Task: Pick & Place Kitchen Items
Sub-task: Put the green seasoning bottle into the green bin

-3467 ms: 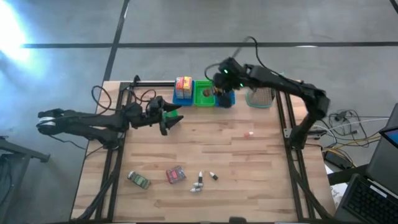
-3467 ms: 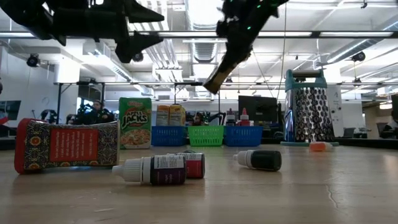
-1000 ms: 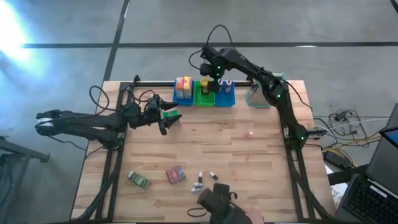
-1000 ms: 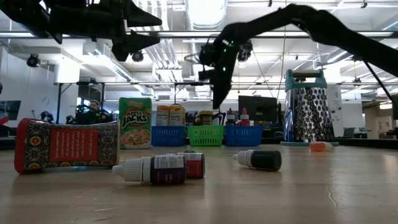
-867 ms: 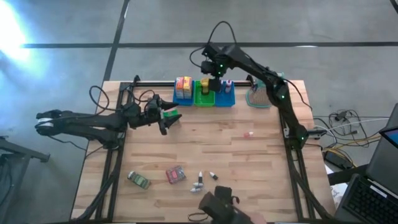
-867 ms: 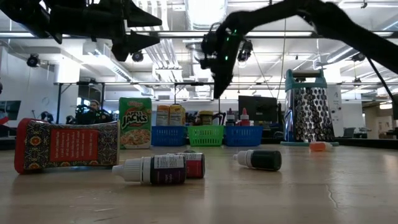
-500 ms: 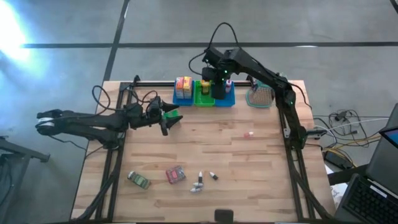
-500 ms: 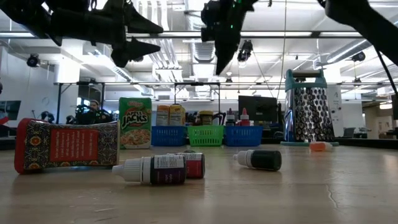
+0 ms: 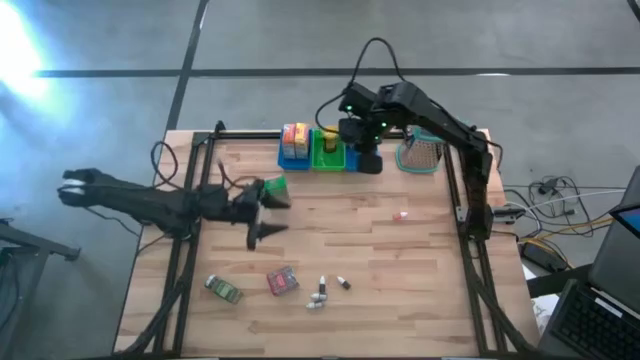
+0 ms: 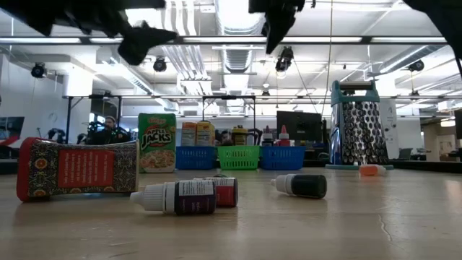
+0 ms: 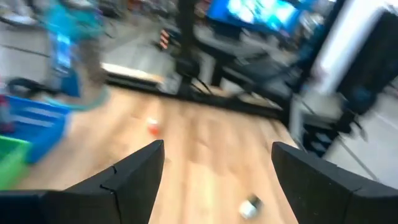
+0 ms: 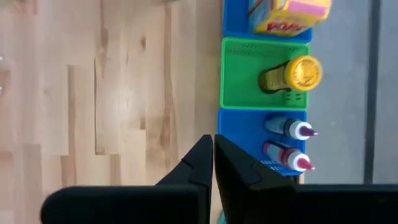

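1. Nearest the low camera, a red patterned packet (image 10: 76,169), a purple bottle with a white cap (image 10: 175,196) and a dark green bottle (image 10: 302,185) lie on the wooden table (image 9: 340,240).
2. Mid-table, the left pincer (image 9: 262,212) hangs above the boards, fingers spread, nothing in them; a green packet (image 9: 273,185) lies just beside it.
3. At the far edge, the right pincer (image 9: 369,160) is up over the bins, clamped fully together and empty.
4. Below it, a gold-capped jar (image 12: 292,74) sits in the green plastic bin (image 12: 242,56), and two white-collared bottles (image 12: 287,142) in the blue plastic bin (image 12: 239,134).

Bins (image 9: 327,158) at table's (image 9: 400,280) far edge; bottles (image 9: 325,291) near front
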`<state>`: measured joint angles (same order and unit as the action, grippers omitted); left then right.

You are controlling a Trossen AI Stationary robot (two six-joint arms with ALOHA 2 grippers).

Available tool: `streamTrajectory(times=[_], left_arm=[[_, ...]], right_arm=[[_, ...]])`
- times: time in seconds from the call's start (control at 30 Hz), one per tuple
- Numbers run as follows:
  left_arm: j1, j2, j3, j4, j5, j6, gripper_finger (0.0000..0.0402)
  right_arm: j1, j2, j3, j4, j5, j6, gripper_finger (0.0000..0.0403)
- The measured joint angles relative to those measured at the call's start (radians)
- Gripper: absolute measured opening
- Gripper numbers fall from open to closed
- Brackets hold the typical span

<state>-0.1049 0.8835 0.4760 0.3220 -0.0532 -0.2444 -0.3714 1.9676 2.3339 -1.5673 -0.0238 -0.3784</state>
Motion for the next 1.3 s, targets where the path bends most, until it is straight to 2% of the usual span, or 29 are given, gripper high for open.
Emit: streamTrajectory(times=[0.13, 0.4, 0.5, 0.57, 0.77, 0.87, 1.03, 1.17, 1.3], left_arm=[[-0.119, -0.018, 0.102, -0.24, -0.024, -0.047, 0.0303], [-0.367, 0.053, 0.432, -0.978, -0.233, -0.235, 0.0303], [-0.438, 0.095, 0.513, -1.113, -0.24, -0.338, 0.0303], [-0.482, 0.12, 0.533, -1.139, -0.228, -0.377, 0.0303], [-0.57, 0.199, 0.536, -1.149, -0.183, -0.369, 0.0303], [-0.583, 0.251, 0.536, -1.166, -0.149, -0.359, 0.0303], [-0.586, 0.362, 0.535, -1.214, -0.031, -0.368, 0.0303], [-0.586, 0.457, 0.548, -1.324, 0.065, -0.366, 0.0303], [-0.586, 0.532, 0.561, -1.401, 0.108, -0.337, 0.0303]], right_arm=[[0.007, -0.049, -0.03, 0.001, 0.0, 0.031, 0.001], [0.041, -0.154, -0.195, 0.062, 0.001, 0.071, 0.0009], [0.052, -0.187, -0.285, 0.099, 0.003, 0.099, 0.0009], [0.057, -0.209, -0.347, 0.125, 0.008, 0.11, 0.0008], [0.06, -0.276, -0.529, 0.223, 0.054, 0.147, 0.0008], [0.066, -0.316, -0.608, 0.266, 0.054, 0.165, 0.0008], [0.072, -0.377, -0.71, 0.288, 0.054, 0.176, 0.0008], [0.073, -0.428, -0.765, 0.316, 0.054, 0.195, 0.0008], [0.073, -0.467, -0.804, 0.372, 0.053, 0.202, 0.0008]])
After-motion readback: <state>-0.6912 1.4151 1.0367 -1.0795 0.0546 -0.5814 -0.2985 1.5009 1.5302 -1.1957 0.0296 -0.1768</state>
